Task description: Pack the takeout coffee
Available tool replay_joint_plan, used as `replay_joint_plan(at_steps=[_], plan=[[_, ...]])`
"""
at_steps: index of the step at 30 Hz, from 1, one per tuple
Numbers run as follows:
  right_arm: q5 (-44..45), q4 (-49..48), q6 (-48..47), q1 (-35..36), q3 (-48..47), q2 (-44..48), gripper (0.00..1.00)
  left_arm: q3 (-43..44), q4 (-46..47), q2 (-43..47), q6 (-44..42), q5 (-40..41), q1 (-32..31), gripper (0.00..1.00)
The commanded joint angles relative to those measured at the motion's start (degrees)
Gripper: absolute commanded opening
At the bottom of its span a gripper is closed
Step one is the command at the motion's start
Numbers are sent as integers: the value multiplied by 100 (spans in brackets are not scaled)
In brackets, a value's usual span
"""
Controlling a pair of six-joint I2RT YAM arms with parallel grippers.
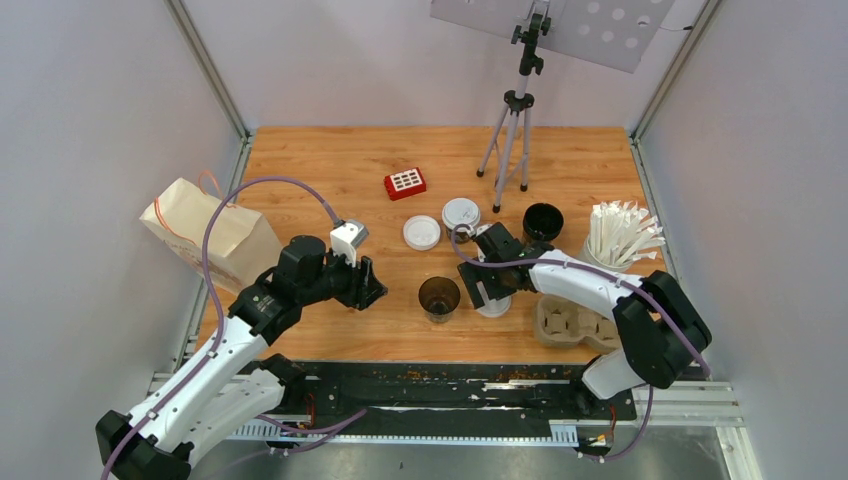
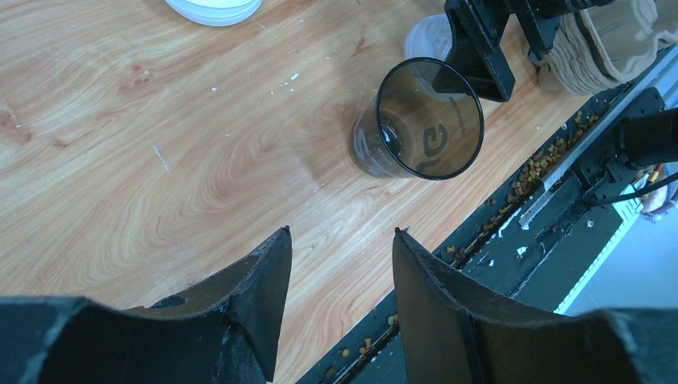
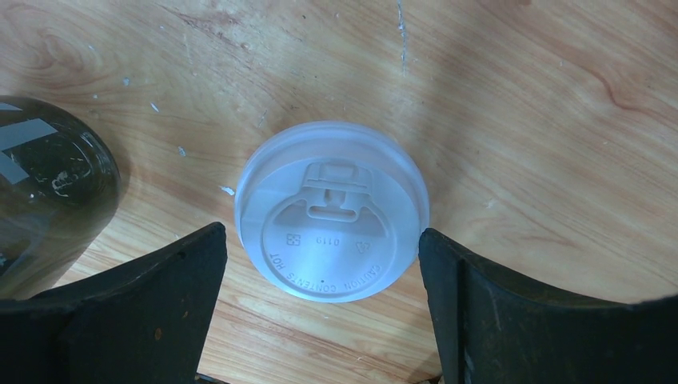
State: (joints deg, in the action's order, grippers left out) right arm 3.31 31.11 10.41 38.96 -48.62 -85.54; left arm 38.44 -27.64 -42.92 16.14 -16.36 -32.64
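Note:
An uncovered dark see-through plastic cup [image 1: 439, 298] [image 2: 376, 148] [image 3: 48, 200] stands upright near the table's front edge. Just to its right a loose white lid [image 1: 496, 308] [image 3: 332, 212] lies flat on the wood. My right gripper [image 1: 490, 290] [image 3: 320, 240] hangs open over that lid, one finger on each side, the right fingertip close to its rim. A second lidless cup, this one black, stands further back. My left gripper [image 1: 370, 285] [image 2: 342, 232] is open and empty, left of the near cup and apart from it.
One more white lid lies mid-table, another sits on a cup. A moulded cup tray [image 1: 565, 320] sits at front right, a white cup of wrapped straws [image 1: 615, 240] behind it. A paper bag [image 1: 210, 235] lies at the left, a red block [image 1: 405, 183] and tripod [image 1: 512, 130] at the back.

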Motion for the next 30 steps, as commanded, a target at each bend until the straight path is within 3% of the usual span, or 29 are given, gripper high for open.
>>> replay_joint_plan(at_steps=[1,10,30], plan=[[-43,-310,94,-8,86,-47,90,193,125,23,-118,-17,-23,57],[15,-323,85,-10,63,-93,92,185,125,47,-112,-8,-23,57],[516,-8,-34,-5,-89,-7,78,174,149,57,-102,-8,-24,58]])
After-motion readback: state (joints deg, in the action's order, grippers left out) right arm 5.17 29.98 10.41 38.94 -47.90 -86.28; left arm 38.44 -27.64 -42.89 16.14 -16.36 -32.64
